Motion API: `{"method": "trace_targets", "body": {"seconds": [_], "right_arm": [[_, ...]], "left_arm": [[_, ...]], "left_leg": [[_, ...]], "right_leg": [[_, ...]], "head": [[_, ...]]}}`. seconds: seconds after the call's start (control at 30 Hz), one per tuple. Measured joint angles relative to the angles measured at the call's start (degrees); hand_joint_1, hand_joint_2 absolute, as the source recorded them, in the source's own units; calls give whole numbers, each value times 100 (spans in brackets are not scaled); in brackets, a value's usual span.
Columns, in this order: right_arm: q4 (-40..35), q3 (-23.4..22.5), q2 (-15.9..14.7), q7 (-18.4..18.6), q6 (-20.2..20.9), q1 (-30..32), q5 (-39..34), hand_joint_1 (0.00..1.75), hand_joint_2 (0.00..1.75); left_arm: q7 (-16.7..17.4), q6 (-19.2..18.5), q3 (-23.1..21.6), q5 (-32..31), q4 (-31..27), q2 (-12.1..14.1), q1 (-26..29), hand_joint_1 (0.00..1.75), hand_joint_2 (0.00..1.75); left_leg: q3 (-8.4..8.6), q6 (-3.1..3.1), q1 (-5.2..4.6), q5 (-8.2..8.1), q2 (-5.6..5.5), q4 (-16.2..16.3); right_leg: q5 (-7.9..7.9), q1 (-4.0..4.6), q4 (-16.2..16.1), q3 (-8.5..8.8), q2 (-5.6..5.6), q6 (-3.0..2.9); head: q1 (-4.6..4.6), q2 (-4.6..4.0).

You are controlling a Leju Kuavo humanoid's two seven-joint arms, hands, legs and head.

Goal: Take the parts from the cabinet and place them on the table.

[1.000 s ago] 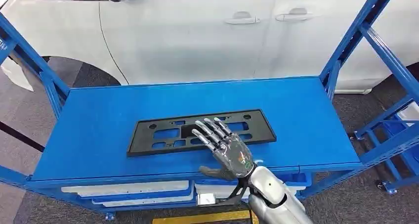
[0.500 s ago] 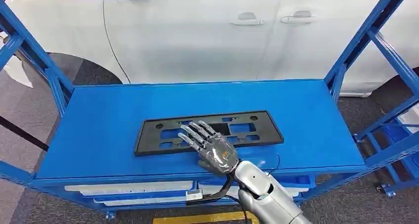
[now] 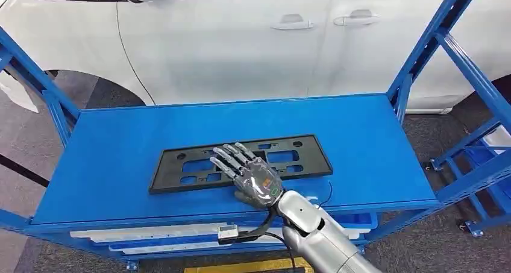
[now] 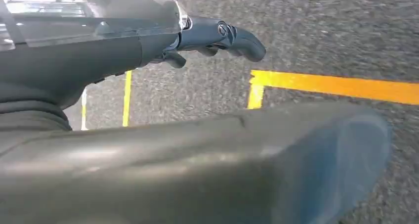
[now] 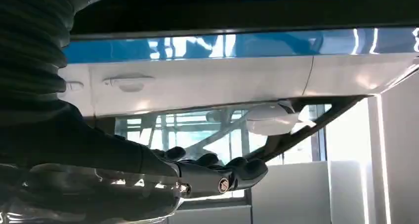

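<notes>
A black plate frame [image 3: 181,167] with several cut-outs lies flat on the blue top shelf [image 3: 120,128] of the cabinet. My right hand [image 3: 250,176] reaches over the shelf's front edge, and its spread fingers [image 3: 226,158] lie over the middle of the frame, holding nothing. From the right wrist camera the same hand [image 5: 148,169] appears dark, with straight fingers [image 5: 237,172]. My left hand [image 4: 197,164] hangs over the grey floor, its fingers [image 4: 232,36] extended and empty.
Slanted blue uprights [image 3: 434,38] flank the shelf on both sides. A white car [image 3: 241,38] stands close behind the cabinet. White flat parts [image 3: 150,234] lie on the lower shelf. A yellow line [image 3: 241,267] marks the floor in front.
The camera swayed slightly. My right hand has slid left along the frame, from its right-centre to its middle. The frame has stayed in place.
</notes>
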Motion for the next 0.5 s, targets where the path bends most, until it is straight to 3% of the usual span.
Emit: {"method": "trace_targets", "body": {"seconds": [0.03,0.13,0.2,0.27,0.33,0.37,0.4,0.43,0.5], "right_arm": [[77,24,31,60,7,-77,31,0,175],[399,112,110,351,7,-285,306,0,175],[729,191,182,569,29,-451,543,0,175],[1125,267,234,669,65,-663,710,0,175],[1508,354,280,693,149,-817,807,0,175],[1635,376,295,693,147,-861,815,0,175],[1734,400,328,693,144,-931,815,0,175],[1843,422,365,696,147,-1007,815,0,175],[1983,448,405,696,144,-1107,815,0,175]], "left_arm": [[-4,-13,-2,-27,0,0,-7,0,0],[-29,-53,-42,-83,0,2,-26,0,0],[-42,-72,-50,-90,0,4,-27,0,0],[-63,-81,-52,-99,0,17,-34,0,0],[-81,-103,-52,-101,0,17,-35,0,0],[-85,-103,-52,-105,0,20,-31,0,0],[-85,-103,-52,-105,0,20,-23,0,0],[-85,-103,-52,-107,0,20,-24,0,0],[-85,-107,-55,-107,0,20,-36,0,0]], "left_leg": [[80,28,-24,-98,-1,-165],[47,102,-53,-58,-21,-168],[84,188,11,-4,-2,-242],[75,236,8,7,4,-256],[64,243,4,5,1,-254],[69,243,4,5,0,-253],[82,241,4,2,-1,-252],[102,230,4,-7,-2,-252],[146,200,4,-28,-14,-252]], "right_leg": [[-10,36,12,-10,1,26],[15,24,-2,-29,-1,100],[-42,19,48,-41,6,162],[-419,5,639,-314,-6,210],[-834,-10,1657,-798,-7,247],[-870,-12,1919,-937,-7,255],[-756,-17,1868,-937,-7,255],[-499,-18,1505,-766,-8,241],[37,-14,391,-222,-10,189]], "head": [[0,0],[0,0],[0,0],[2,0],[2,0],[2,0],[2,0],[0,0],[2,0]]}}
